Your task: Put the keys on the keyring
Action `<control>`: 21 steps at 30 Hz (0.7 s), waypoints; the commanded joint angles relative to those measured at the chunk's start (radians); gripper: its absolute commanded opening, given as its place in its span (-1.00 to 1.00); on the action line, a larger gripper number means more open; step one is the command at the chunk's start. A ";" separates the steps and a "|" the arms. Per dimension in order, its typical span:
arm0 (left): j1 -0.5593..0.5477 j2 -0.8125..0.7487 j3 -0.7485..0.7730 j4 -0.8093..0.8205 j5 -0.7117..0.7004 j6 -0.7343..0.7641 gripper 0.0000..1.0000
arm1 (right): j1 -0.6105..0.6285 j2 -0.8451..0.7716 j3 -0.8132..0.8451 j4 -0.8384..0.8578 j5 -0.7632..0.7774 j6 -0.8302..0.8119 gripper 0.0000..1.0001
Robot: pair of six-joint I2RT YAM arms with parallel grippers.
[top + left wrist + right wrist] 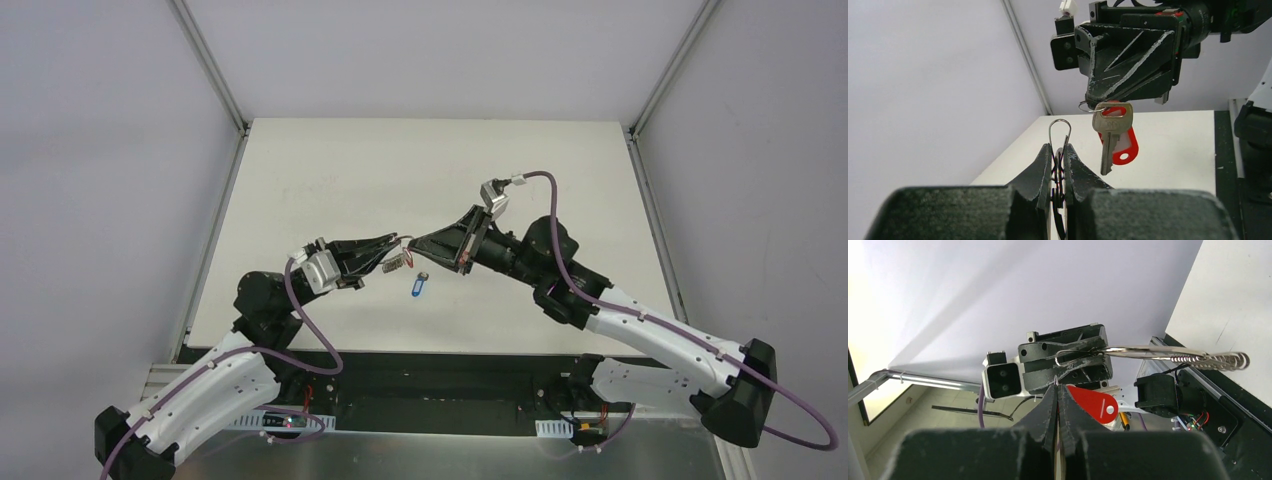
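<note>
Plain setup here: an off-white tabletop (400, 170) boxed in by pale grey walls (100, 150), with a metal post (212, 68) running up at each back corner. Both arms reach in and meet nose to nose over the middle of the tabletop, raised off it.

The left tool (396, 242) is clenched on the keyring (1060, 134). Its thin wire loop pokes straight up from between the fingers, and a coil of silver wire (393, 264) dangles under it. The right tool (416, 243) is clamped shut on the top of the red key (1112, 140). That key hangs blade-down, just beside the ring's loop but not touching it.

The blue key (419, 287) lies flat on the tabletop, near the two tools and on the side toward the arm bases. Only the top camera catches it.

The left wrist camera is the one that shows the gap between the loop and the red key. It also shows the silver blade in front of the red plastic. From the right wrist camera the keyring is seen side-on, stretched out as a long wire with a spring-like coil at its far end. The red plastic peeks out right beside that tool's fingertips.
</note>
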 commanded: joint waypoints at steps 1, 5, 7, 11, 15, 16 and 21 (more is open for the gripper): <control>-0.009 -0.016 -0.016 0.092 -0.054 0.128 -1.00 | 0.022 -0.010 -0.017 0.063 0.094 0.049 -1.00; -0.009 -0.020 -0.023 0.103 -0.097 0.183 -1.00 | 0.036 0.020 -0.015 0.087 0.117 0.054 -1.00; -0.010 -0.020 -0.025 0.114 -0.102 0.194 -1.00 | 0.044 0.034 -0.016 0.106 0.134 0.054 -1.00; -0.009 -0.027 -0.029 0.127 -0.126 0.207 -1.00 | 0.062 0.059 -0.017 0.150 0.162 0.058 -1.00; -0.010 -0.048 -0.039 0.139 -0.138 0.208 -1.00 | 0.072 0.071 -0.034 0.191 0.200 0.068 -1.00; -0.010 -0.053 -0.041 0.140 -0.141 0.208 -1.00 | 0.075 0.076 -0.036 0.206 0.205 0.072 -1.00; -0.009 -0.066 -0.047 0.148 -0.147 0.207 -1.00 | 0.091 0.100 -0.025 0.240 0.223 0.066 -1.00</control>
